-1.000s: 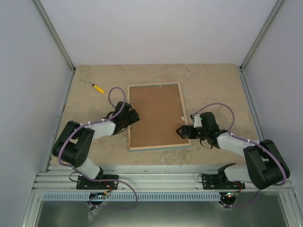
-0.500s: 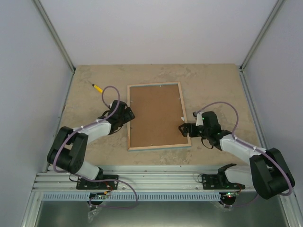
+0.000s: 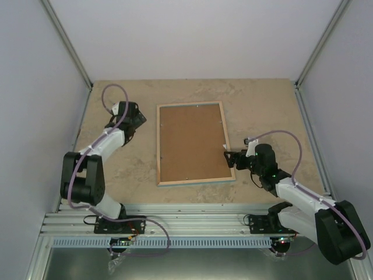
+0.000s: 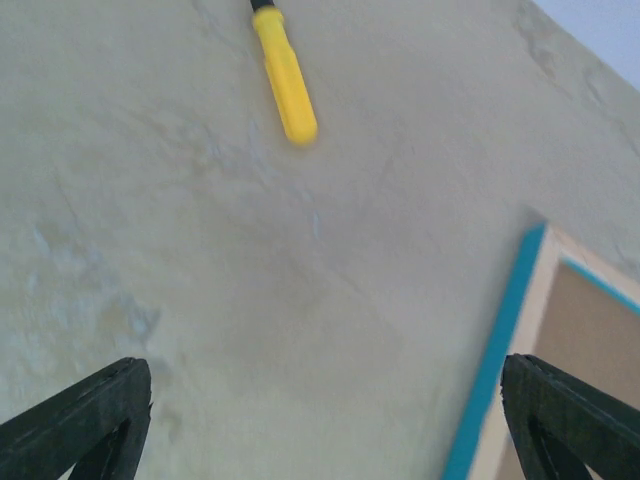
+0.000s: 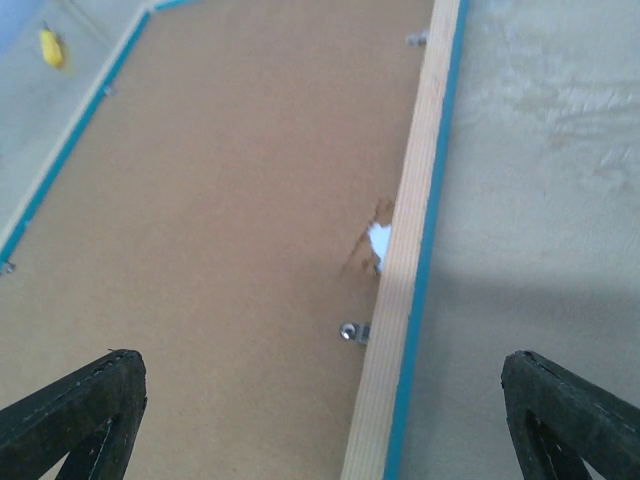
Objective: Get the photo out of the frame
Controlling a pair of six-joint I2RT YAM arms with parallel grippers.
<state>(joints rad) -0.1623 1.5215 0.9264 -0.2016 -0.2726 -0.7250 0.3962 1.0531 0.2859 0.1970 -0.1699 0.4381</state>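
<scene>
The photo is hidden, presumably under the brown fibreboard backing (image 3: 191, 143) of the large turquoise-edged, wood-backed frame (image 5: 412, 200), which lies face down mid-worktop. Nothing is out yet. The left gripper (image 4: 325, 405) has left the frame's left edge and swung toward the far-left corner of the beige stone-look worktop (image 3: 262, 111). Its jaws are spread wide and empty, facing the yellow-handled screwdriver (image 4: 285, 80). The right gripper (image 3: 231, 158), also wide open and empty, has backed just off the frame's right rail. The tool is probably wanted for the small metal tabs (image 5: 350, 331) pinning the backing.
</scene>
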